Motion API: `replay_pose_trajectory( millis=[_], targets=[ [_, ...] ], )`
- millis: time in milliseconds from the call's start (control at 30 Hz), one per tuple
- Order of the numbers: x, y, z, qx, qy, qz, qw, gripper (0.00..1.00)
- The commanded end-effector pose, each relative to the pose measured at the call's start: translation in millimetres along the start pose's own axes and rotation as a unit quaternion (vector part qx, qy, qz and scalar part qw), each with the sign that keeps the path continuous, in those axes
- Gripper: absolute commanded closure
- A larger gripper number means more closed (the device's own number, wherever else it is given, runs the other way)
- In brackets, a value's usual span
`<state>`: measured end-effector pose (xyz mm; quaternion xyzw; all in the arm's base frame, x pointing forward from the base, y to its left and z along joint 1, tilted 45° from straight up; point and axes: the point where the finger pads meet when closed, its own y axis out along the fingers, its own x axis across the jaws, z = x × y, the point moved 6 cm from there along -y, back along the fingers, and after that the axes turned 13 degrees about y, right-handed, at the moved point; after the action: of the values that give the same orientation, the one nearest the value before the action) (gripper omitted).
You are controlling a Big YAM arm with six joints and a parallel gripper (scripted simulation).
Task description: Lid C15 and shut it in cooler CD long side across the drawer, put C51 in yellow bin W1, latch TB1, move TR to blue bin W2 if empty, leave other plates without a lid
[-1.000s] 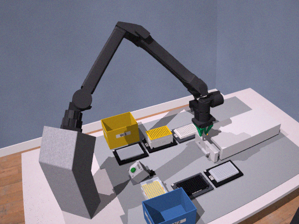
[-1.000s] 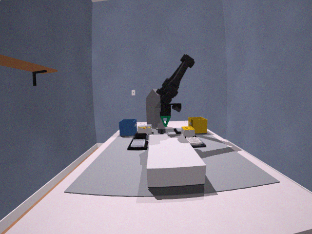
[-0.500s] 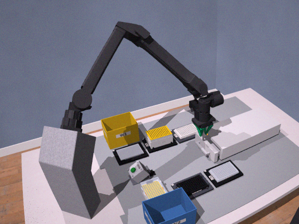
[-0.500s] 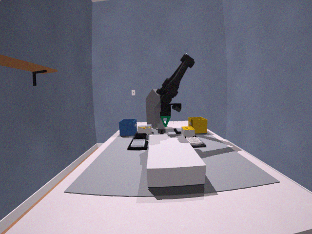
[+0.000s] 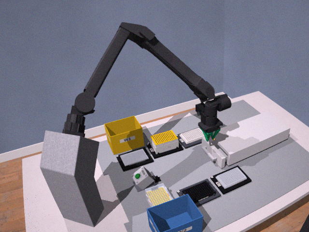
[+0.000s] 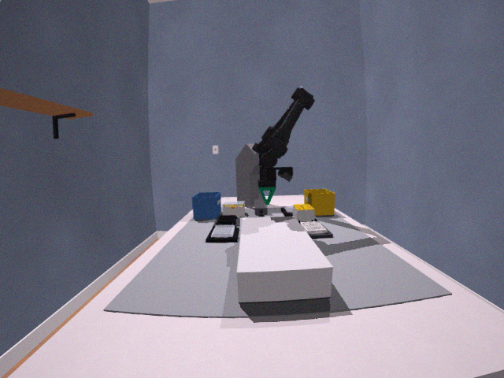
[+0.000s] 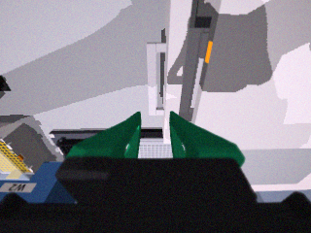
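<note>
My gripper [image 5: 211, 138] [image 6: 266, 200] [image 7: 155, 116] hangs just above the handle [image 5: 211, 152] [image 7: 156, 83] on the drawer front of the white cooler CD [image 5: 254, 139] [image 6: 280, 260]. Its green fingers stand a little apart with nothing between them. The black plate [image 5: 199, 191] lies in its nest at the front, without a lid. White plates lie in nests at the front right [image 5: 231, 177] [image 6: 223, 231] and at the back [image 5: 192, 135] [image 6: 314, 227]. The lid [image 5: 134, 157] lies on the lid park. The tip box TB1 [image 5: 158, 195] stands between the green key DONE [image 5: 137, 176] and the blue bin.
The yellow bin W1 [image 5: 124, 135] [image 6: 319, 201] stands at the back left. The blue bin W2 [image 5: 175, 215] [image 6: 206, 205] stands at the front edge. The tip rack TR [image 5: 164, 140] [image 6: 303, 211], yellow on top, sits beside W1. A tall grey block [image 5: 67, 174] stands by the arm's base.
</note>
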<state>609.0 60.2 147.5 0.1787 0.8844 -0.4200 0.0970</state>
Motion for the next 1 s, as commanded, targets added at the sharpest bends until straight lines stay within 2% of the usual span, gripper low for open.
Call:
replay_pose_trajectory(
  millis=[0,200,967],
  targets=[
    [-2.1,11.9,-5.7,-0.003,-0.002,-0.001,1.000,0.70],
    [-9.2,17.3,-10.0,-0.005,-0.007,0.006,1.000,0.70],
    [-8.0,43.3,-9.8,-0.006,-0.006,0.005,1.000,0.70]
  ],
)
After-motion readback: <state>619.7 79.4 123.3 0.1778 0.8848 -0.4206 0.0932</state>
